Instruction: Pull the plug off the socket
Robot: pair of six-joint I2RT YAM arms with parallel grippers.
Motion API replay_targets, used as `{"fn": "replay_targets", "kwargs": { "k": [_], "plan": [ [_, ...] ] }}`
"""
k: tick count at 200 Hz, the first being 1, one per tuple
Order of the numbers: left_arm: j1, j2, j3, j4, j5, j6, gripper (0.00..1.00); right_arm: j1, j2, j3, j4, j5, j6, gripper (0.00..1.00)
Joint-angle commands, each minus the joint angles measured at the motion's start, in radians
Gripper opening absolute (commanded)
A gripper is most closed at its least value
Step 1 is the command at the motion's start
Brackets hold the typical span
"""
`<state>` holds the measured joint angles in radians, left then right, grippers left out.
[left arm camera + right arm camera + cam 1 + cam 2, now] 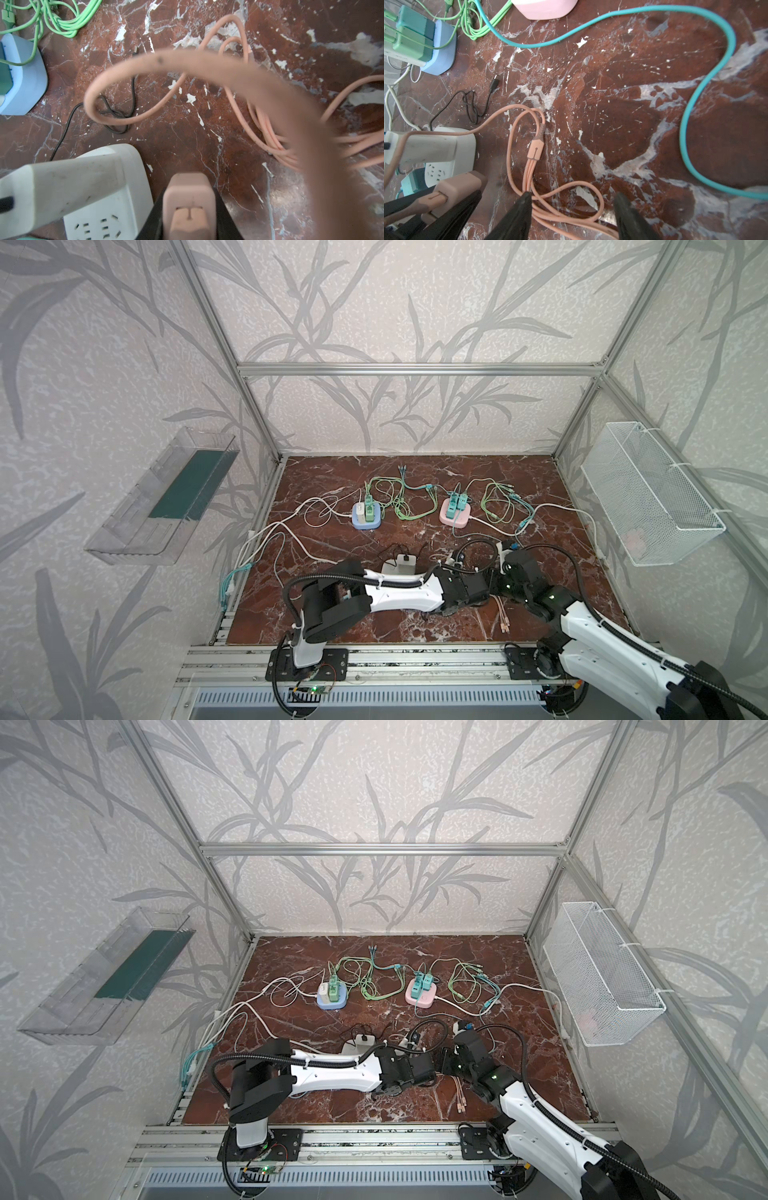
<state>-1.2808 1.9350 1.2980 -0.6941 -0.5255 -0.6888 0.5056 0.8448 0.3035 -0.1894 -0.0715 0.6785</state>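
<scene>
Left claw [190, 224] is closed on the pink plug [188, 191], with one black jaw on each side of its body, as the left wrist view shows. It seems that the main step is done. The plug is held over the bare desk [207, 145], just beside the white socket [124, 207] and not on it, though its pins are hidden. The holes in the socket face near the plug look empty, while a white charger [58, 187] stands on the same socket. What remains is probably only to put the plug down. Its pink cable [535, 148] lies in loops on the desk, and the right claw [573, 196] stands open above these loops, holding nothing.
</scene>
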Motion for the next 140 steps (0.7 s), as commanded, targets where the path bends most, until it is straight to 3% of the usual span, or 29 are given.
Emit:
{"fn": "replay_targets", "kwargs": {
  "k": [1, 33, 74, 101, 140],
  "plan": [
    [-0.012, 0.023, 0.043, -0.096, -0.064, 0.005, 0.33, -0.012, 0.0, 0.002, -0.021, -0.008, -0.019, 0.63],
    [-0.021, 0.051, 0.059, -0.117, -0.074, 0.008, 0.44, -0.037, -0.014, 0.006, -0.046, -0.014, -0.032, 0.63],
    [-0.029, 0.062, 0.086, -0.134, -0.075, 0.012, 0.5, -0.07, -0.043, 0.008, -0.073, -0.033, -0.033, 0.63],
    [-0.034, 0.038, 0.09, -0.109, -0.051, 0.022, 0.61, -0.08, -0.055, 0.012, -0.097, -0.033, -0.034, 0.63],
    [-0.043, -0.001, 0.092, -0.092, -0.026, 0.031, 0.67, -0.079, -0.056, 0.03, -0.117, -0.041, -0.07, 0.64]
  ]
}}
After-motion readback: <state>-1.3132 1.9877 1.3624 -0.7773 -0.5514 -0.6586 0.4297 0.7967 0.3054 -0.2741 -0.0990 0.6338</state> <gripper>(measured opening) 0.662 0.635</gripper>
